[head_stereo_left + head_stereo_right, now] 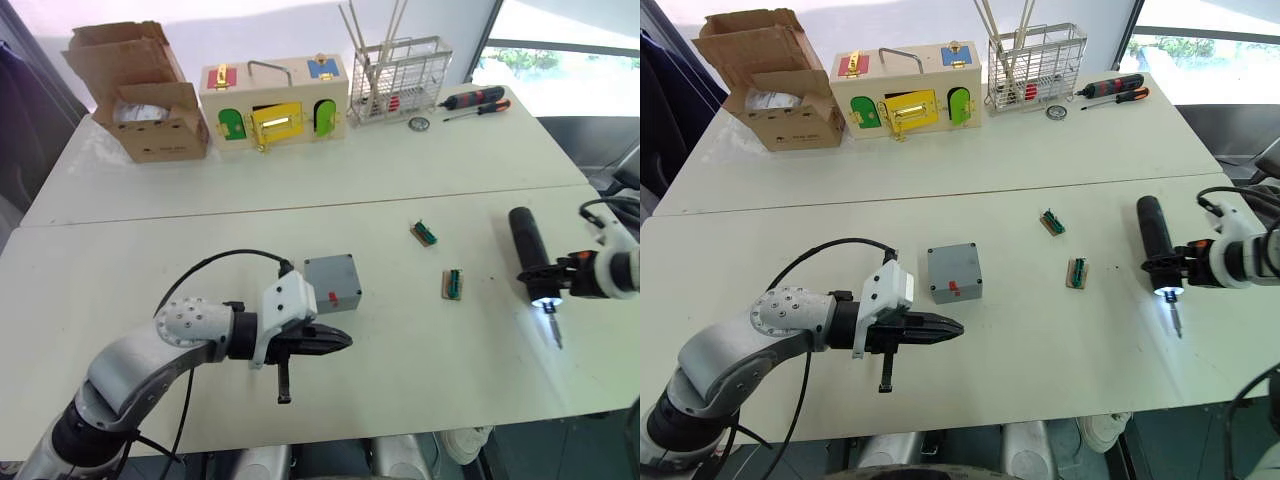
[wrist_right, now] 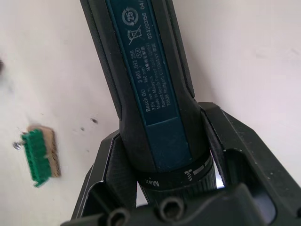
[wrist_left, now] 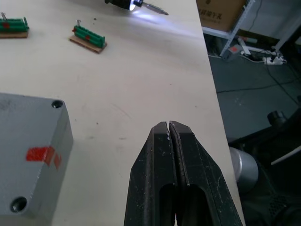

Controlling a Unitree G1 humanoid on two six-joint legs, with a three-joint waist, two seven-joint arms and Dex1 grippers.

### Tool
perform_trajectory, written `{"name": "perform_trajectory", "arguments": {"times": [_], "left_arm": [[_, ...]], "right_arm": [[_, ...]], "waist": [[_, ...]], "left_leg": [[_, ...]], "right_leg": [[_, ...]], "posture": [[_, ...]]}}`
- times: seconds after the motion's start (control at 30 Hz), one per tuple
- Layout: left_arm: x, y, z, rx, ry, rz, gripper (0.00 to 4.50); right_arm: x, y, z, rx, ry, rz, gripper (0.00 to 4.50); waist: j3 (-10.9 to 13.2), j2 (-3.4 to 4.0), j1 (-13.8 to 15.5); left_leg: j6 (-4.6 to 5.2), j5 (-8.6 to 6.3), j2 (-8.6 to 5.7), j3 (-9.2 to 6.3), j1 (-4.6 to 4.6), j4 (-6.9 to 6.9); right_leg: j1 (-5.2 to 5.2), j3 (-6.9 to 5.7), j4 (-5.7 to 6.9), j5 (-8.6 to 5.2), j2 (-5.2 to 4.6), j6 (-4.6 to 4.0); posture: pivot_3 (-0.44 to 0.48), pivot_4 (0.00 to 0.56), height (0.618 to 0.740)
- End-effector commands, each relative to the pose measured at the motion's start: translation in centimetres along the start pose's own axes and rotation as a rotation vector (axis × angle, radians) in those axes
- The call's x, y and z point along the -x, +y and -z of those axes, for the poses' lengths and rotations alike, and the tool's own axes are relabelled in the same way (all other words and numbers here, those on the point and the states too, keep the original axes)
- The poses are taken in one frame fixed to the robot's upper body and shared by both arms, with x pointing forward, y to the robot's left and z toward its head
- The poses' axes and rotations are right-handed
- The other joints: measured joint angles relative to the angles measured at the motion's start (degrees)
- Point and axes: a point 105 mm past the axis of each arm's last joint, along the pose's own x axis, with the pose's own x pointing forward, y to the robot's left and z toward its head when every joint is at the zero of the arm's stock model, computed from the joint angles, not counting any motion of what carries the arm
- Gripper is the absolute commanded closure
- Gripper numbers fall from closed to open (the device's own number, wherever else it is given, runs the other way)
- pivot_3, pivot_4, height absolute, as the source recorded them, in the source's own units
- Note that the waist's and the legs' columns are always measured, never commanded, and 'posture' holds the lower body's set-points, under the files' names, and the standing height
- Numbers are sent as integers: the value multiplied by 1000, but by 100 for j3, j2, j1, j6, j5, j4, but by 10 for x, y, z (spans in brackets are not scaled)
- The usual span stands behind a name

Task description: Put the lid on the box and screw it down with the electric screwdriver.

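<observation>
Looking down from the left eye view, the left gripper (image 1: 335, 342) hovered near the bench's (image 1: 400, 400) front edge, its two black fingers pressed together and holding nothing. The box (image 1: 332, 282), grey with a red mark on its near side, sat just behind those fingers with the lid (image 1: 331, 270) already lying on top. Toward the right edge, the right gripper (image 1: 548, 274) was clamped around the electric screwdriver (image 1: 531, 252), which lay on the bench with its lit tip and thin bit pointing at the front edge. Two small green connector blocks (image 1: 453, 283) lay between the box and the driver. Along the far edge stood an open cardboard box (image 1: 140, 95) with something pale inside, a wooden box with coloured doors (image 1: 272, 103), and a wire basket (image 1: 400, 78) holding thin rods and something red; two red-and-black hand screwdrivers (image 1: 476, 100) lay beside it.

From the left wrist view, the fingertips (image 3: 168, 141) met with no gap, apart from the box, whose red mark and two corner screw holes showed.

From the right wrist view, the driver's black and blue body passed between the right fingers (image 2: 225, 141), which gripped it on both sides near its collar. One green block lay on the bench beside it.
</observation>
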Motion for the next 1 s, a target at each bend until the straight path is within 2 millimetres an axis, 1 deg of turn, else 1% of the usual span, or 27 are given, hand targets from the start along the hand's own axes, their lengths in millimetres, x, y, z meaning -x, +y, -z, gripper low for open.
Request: {"name": "perform_trajectory", "arguments": {"times": [0.03, 0.13, 0.2, 0.23, 0.33, 0.37, 0.43, 0.5, 0.57, 0.63, 0.67, 0.77, 0.8, 0.83, 0.87, 0.9, 0.93, 0.97, 1.0], "left_arm": [[2, -2, -4, -18, -6, -9, 4500], [7, 0, 3, -14, 27, -19, 4500], [12, 3, 7, -6, 47, -32, 4500], [15, 5, 9, -2, 54, -41, 4500], [24, 13, 11, 10, 61, -80, 4500], [29, 18, 11, 15, 60, -104, 4500], [36, 26, 11, 21, 60, -142, 4500], [49, 37, 11, 31, 57, -201, 4500], [70, 55, 13, 57, 46, -309, 4500], [81, 64, 15, 73, 40, -362, 4500], [83, 66, 17, 78, 41, -372, 4500], [82, 68, 22, 85, 48, -375, 4500], [81, 68, 24, 88, 49, -375, 4500], [80, 69, 26, 93, 50, -377, 4500], [78, 70, 30, 101, 54, -383, 4500], [76, 71, 32, 107, 57, -388, 4500], [72, 73, 35, 110, 57, -388, 4500], [66, 75, 38, 115, 51, -388, 4500], [62, 76, 40, 117, 49, -389, 4500]], "right_arm": [[-3, -6, -7, 22, -25, 40, 2659], [-9, -3, -5, 30, -4, 31, 2659], [-12, 1, -3, 44, 8, 13, 1647], [-12, 2, -3, 51, 12, 11, 1448], [-13, 1, -6, 74, -3, 32, 362], [-11, 0, -9, 83, -19, 39, 80], [-8, 1, -14, 98, -44, 46, 34], [0, 1, -25, 141, -93, 72, 34], [25, 18, -56, 250, -246, 60, 34], [40, 34, -70, 349, -336, 47, 34], [42, 41, -71, 388, -346, 38, 34], [41, 67, -62, 536, -350, 4, 34], [38, 78, -56, 567, -345, -35, 34], [36, 98, -48, 632, -350, -111, 34], [33, 122, -35, 682, -339, -221, 34], [32, 138, -25, 714, -330, -296, 34], [28, 157, -7, 761, -308, -403, 34], [24, 169, 9, 813, -294, -473, 34], [19, 177, 23, 865, -277, -514, 34]], "waist": [[0, -8, 0], [-7, -34, -4], [-8, -36, -17], [-8, -38, -19], [-19, -59, -13], [-21, -64, -10], [-22, -67, -5], [-20, -63, 4], [-9, -43, 2], [-4, -25, -1], [-3, -23, -6], [-5, -30, 2], [-4, -32, 3], [-4, -32, 4], [-4, -32, 6], [-5, -31, 8], [-5, -31, 8], [-6, -30, 13], [-5, -32, 31]], "left_leg": [[4, -2, -1, 0, 0, 3], [8, -4, -1, -3, 5, 4], [6, -3, 0, -5, 6, 4], [5, -3, 0, -4, 8, 3], [2, -1, 0, -4, 8, 3], [3, -2, 0, -4, 8, 4], [3, -2, 0, -4, 8, 4], [4, -3, -2, -4, 8, 5], [2, -1, -3, -5, 7, 4], [-18, 10, -2, -3, -2, 1], [-18, 10, -1, -3, -2, -3], [-19, 10, 5, -8, -2, -13], [-19, 9, 5, -11, -2, -13], [-17, 8, 5, -10, -2, -12], [-14, 6, 4, -10, -2, -7], [-4, 1, 3, -8, -2, -3], [2, -2, 3, -9, -1, -2], [2, -2, 3, -10, -1, -1], [2, -2, 3, -12, 0, -1]], "right_leg": [[2, 0, -2, 2, 0, -2], [9, 0, -4, 4, 0, -5], [9, -2, -3, 4, 2, -5], [9, -1, -3, 5, 2, -4], [9, -1, -3, 5, 1, -4], [10, -1, -3, 5, 1, -4], [11, -1, -3, 6, 1, -6], [11, -1, -3, 6, -1, -7], [7, -1, -2, 7, -1, -6], [-9, 0, 6, 7, -1, -5], [-14, -1, 8, 7, -1, -4], [-18, -10, 9, 6, 1, -3], [-16, -12, 8, 6, 1, -3], [-15, -11, 7, 6, 1, -3], [-12, -11, 7, 6, 0, -3], [-10, -9, 9, 7, -1, -3], [-9, -9, 11, 8, -1, -1], [-9, -9, 13, 9, -1, 0], [-8, -9, 15, 9, -1, 0]], "posture": [[0, 150, 739], [0, 150, 739], [0, 150, 739], [0, 150, 739], [0, 150, 739], [0, 150, 739], [0, 150, 739], [0, 150, 739], [0, 150, 739], [0, 150, 739], [0, 150, 739], [0, 150, 739], [0, 150, 739], [0, 150, 739], [0, 150, 739], [0, 150, 739], [0, 150, 739], [0, 150, 739], [0, 150, 739]]}}
